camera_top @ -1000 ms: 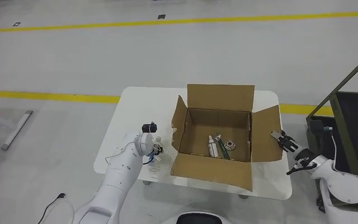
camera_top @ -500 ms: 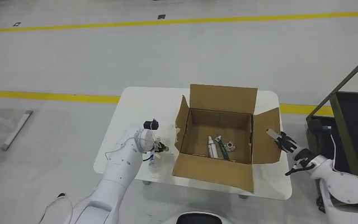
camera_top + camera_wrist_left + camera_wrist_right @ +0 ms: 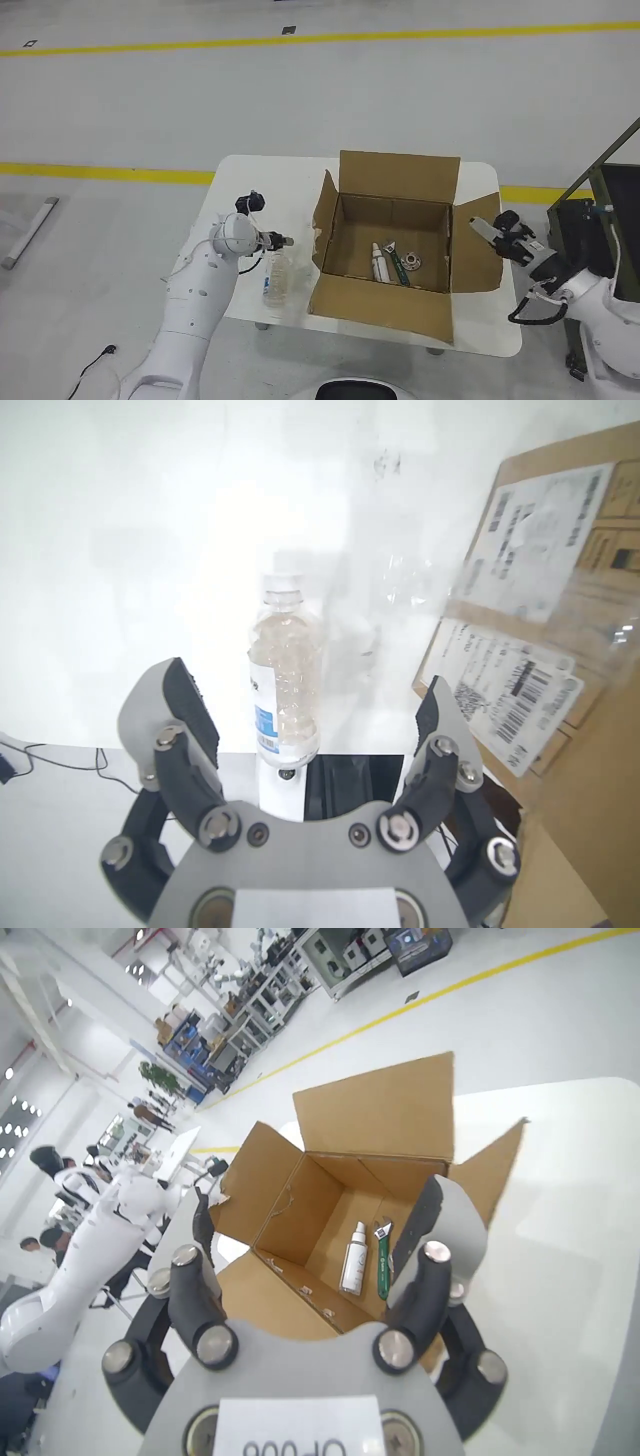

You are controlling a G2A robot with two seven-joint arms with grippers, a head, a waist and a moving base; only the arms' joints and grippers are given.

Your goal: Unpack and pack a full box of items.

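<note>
An open cardboard box (image 3: 395,180) stands mid-table. On its floor lie a white spray bottle (image 3: 380,263), a green wrench (image 3: 398,263) and a small round part (image 3: 413,262). A clear water bottle (image 3: 275,280) lies on the table just left of the box. My left gripper (image 3: 283,241) hovers open a little beyond the bottle's far end, and nothing is held. In the left wrist view the bottle (image 3: 285,680) lies between and past the open left gripper (image 3: 307,682). My right gripper (image 3: 490,228) is open by the box's right flap. From there the spray bottle (image 3: 355,1258) and wrench (image 3: 382,1253) show past the right gripper (image 3: 317,1200).
The white table (image 3: 260,190) has bare room left of the box and its front edge is close to the bottle. A dark framed cart (image 3: 610,200) stands off the table's right end. The box's labelled side wall (image 3: 550,600) rises right beside the bottle.
My left gripper let go of the water bottle and rose; the bottle now lies on the table. My right gripper rose to the box's right flap.
</note>
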